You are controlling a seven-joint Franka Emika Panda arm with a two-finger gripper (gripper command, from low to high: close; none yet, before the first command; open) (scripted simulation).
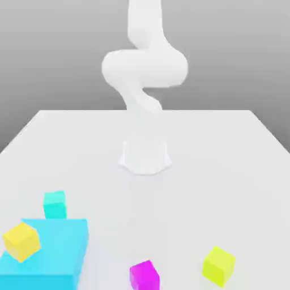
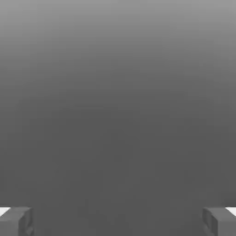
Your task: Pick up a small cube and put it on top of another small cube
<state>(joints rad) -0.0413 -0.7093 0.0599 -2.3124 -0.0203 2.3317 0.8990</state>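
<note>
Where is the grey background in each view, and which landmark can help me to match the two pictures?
Exterior view: the grey background is at the top, behind the white arm and above the far edge of the table.
Hand view: a grey background is seen past the open hand, also between its two fingers.
Shared landmark: the robot itself, by its arm in the exterior view and its hand in the hand view.
</note>
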